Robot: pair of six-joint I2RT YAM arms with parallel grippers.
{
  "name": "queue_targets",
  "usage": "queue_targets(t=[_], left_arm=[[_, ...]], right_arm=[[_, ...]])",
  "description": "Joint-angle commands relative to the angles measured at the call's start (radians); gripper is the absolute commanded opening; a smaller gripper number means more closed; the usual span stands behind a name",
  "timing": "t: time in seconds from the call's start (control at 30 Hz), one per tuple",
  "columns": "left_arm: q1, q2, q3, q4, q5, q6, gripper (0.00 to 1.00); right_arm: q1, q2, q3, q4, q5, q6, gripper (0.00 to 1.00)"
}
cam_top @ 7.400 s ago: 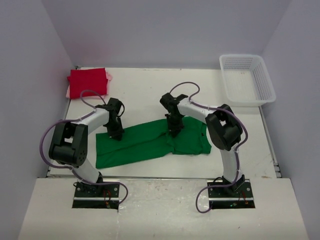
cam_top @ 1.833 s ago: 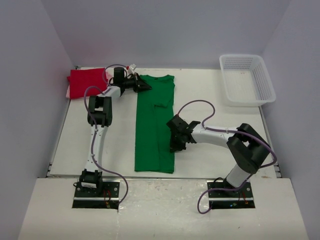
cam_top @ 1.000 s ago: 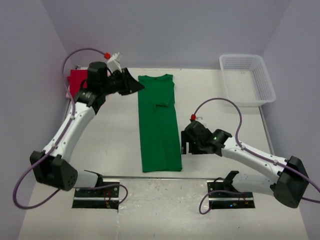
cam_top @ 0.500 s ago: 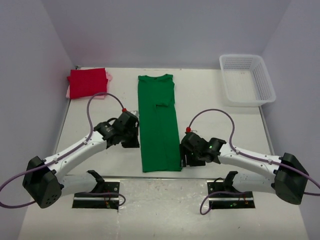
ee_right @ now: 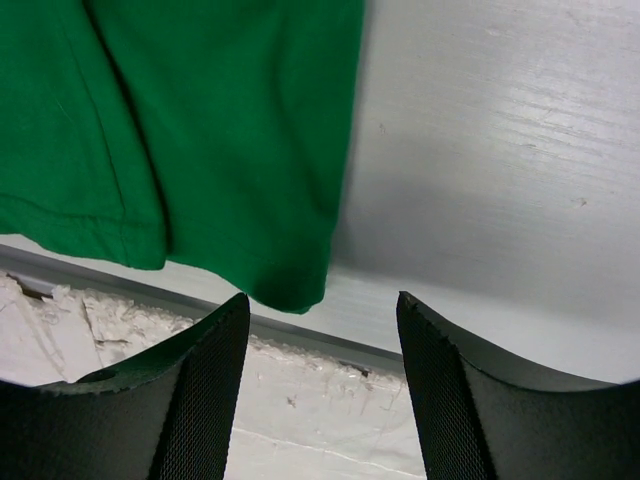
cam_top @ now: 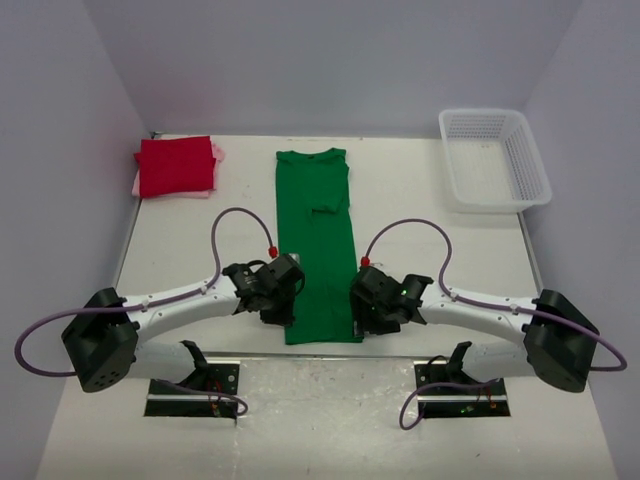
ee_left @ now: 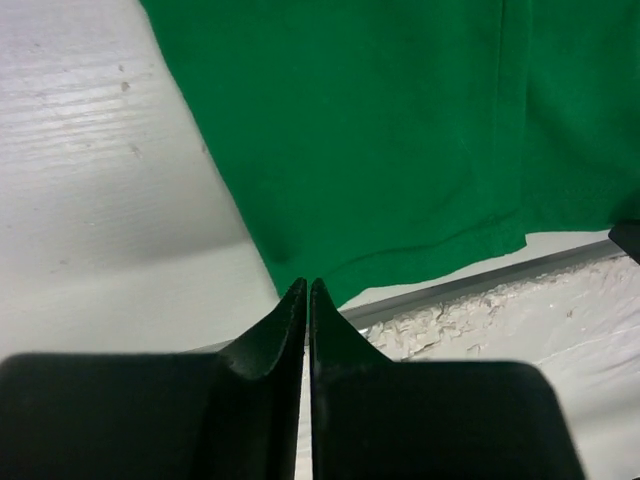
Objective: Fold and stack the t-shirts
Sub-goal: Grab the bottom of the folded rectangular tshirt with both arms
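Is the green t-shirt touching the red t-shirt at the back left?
Apart. The top view shows a wide strip of table between the green t-shirt and the red t-shirt.

Both arms reaching low and inward, left gripper point(ee_left: 307, 289) jaws pressed together, right gripper point(ee_right: 322, 302) jaws apart, seemingly empty.

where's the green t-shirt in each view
top external: green t-shirt, long folded strip mid-table, hem toward the arms.
left wrist: green t-shirt fills the top, right of centre.
right wrist: green t-shirt fills the top left.
shared landmark: table's near edge just below the hem.
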Motion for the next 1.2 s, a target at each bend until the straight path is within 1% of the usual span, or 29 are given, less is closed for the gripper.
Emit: queue_targets(t=[0.0,0.03,0.07,0.17,0.23,0.33,0.5,0.67,0.9,1.03,1.1,1.17], left_arm=[[-0.021,0.0,-0.009,0.05,0.011,-0.043,0.06],[-0.024,-0.005,-0.009,0.048,0.014,-0.045,0.1],[-0.029,-0.008,-0.012,0.048,0.015,-0.048,0.16],[-0.047,-0.029,-0.012,0.033,0.017,-0.066,0.23],[-0.055,-0.042,-0.011,-0.003,0.009,-0.077,0.26],[-0.058,-0.065,-0.02,-0.05,-0.009,-0.091,0.27],[-0.087,-0.089,-0.064,-0.064,-0.008,-0.146,0.26],[-0.102,-0.063,-0.072,-0.067,-0.02,-0.157,0.25],[-0.104,-0.022,-0.043,-0.062,-0.029,-0.143,0.26],[-0.104,-0.019,-0.025,-0.054,-0.02,-0.134,0.29],[-0.104,-0.008,-0.022,-0.036,-0.006,-0.131,0.38],[-0.104,0.015,-0.014,-0.024,0.008,-0.123,0.38]], right_arm=[[0.003,0.021,0.054,0.027,-0.001,0.014,0.61],[0.005,0.028,0.056,0.029,-0.001,0.011,0.61],[0.003,0.039,0.059,0.029,-0.003,0.011,0.61],[0.005,0.045,0.059,0.033,-0.006,0.011,0.61],[0.003,0.044,0.057,0.035,-0.006,0.011,0.61],[0.003,0.039,0.056,0.033,-0.008,0.013,0.61],[0.008,0.047,0.06,0.033,-0.012,0.016,0.61],[0.014,0.068,0.079,0.035,-0.014,0.013,0.61],[0.025,0.073,0.09,0.03,-0.014,0.007,0.61],[0.026,0.07,0.081,0.032,-0.012,0.011,0.61],[0.026,0.07,0.076,0.03,-0.011,0.013,0.61],[0.026,0.073,0.076,0.036,-0.014,0.011,0.61]])
